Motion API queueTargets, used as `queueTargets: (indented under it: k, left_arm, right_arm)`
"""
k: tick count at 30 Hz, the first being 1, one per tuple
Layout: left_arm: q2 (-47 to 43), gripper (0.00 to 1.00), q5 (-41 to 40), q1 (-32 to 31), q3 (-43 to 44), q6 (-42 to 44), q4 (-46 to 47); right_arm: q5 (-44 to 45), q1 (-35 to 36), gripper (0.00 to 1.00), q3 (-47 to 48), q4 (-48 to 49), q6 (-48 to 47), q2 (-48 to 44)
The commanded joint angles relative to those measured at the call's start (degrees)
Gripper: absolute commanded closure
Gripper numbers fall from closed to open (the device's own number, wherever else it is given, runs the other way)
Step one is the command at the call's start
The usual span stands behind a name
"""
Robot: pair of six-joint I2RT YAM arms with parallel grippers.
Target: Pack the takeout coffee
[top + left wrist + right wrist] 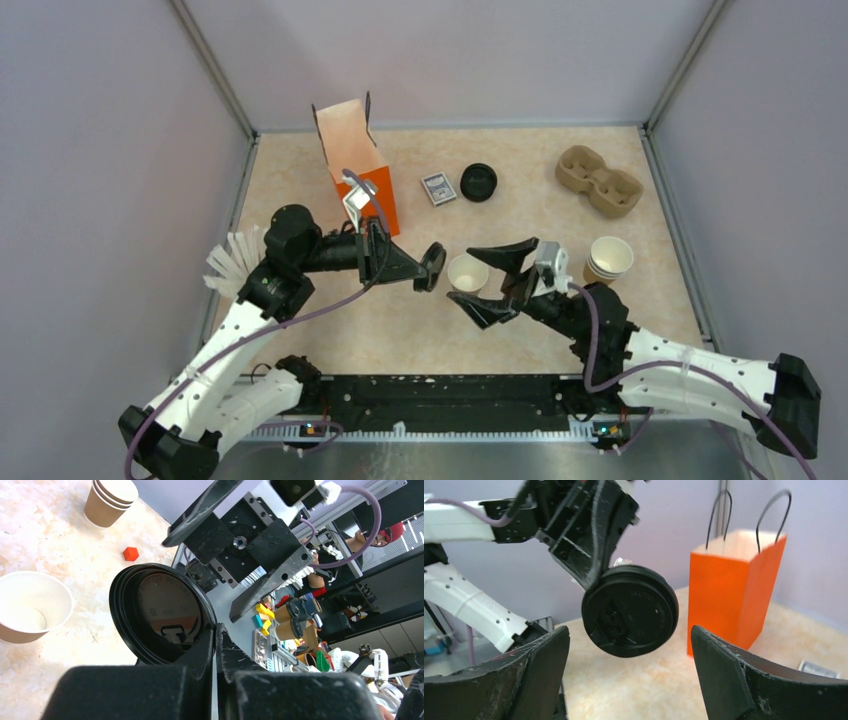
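1. Left pincer (pixel 422 270) is pressed together on the rim of a round black lid (pixel 160 610), which I'm holding on edge above the table (pixel 400 335), its flat face turned to the right.
2. Right pincer (pixel 463 278) is spread wide with nothing pinched. My right wrist cam looks between both fingers (pixel 724 670) straight at that lid.
3. The takeout coffee cup (pixel 30 605) stands upright and open, white inside, around the middle of the table. No lid on it; the held lid is just left of it.
4. From the top cam the cup sits between my right fingertips. Can't tell if either one touches it, and the right wrist cam doesn't show the cup at all.
5. Orange bag (pixel 360 165) stands open at the far left, handles up, well apart from the cup.
6. Other stuff: a second black lid (pixel 478 182) and a small card (pixel 438 188) lie far of the cup, the pulp carrier (pixel 598 181) is far right, and the stack of tan cups (pixel 608 260) is just right of my right pincer.
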Motion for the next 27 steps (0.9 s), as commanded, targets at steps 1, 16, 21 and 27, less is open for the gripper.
queueTargets:
  k: [1,16,21,27]
  left_arm:
    - [-1.3,1.0,0.8,-0.2,-0.3,-1.1,2.5]
    - [-3.1,1.0,1.2,-0.2,-1.2,-0.3,1.2]
    - [-3.3,1.0,1.0,-0.2,-1.5,-1.5,2.7]
    - [-3.6,1.0,0.7,-0.2,-1.7,-2.1,3.4]
  right_arm:
    - [-9.8,-0.1,0.1,1.8,7.9,-18.8,1.8]
    - [-6.7,3.4,0.09,5.4,13.9,-36.1,14.0]
    - [-4.6,4.3,0.08,4.9,17.5,-38.3,16.3]
    - [-4.5,4.7,0.09,5.5,19.1,-38.4,17.5]
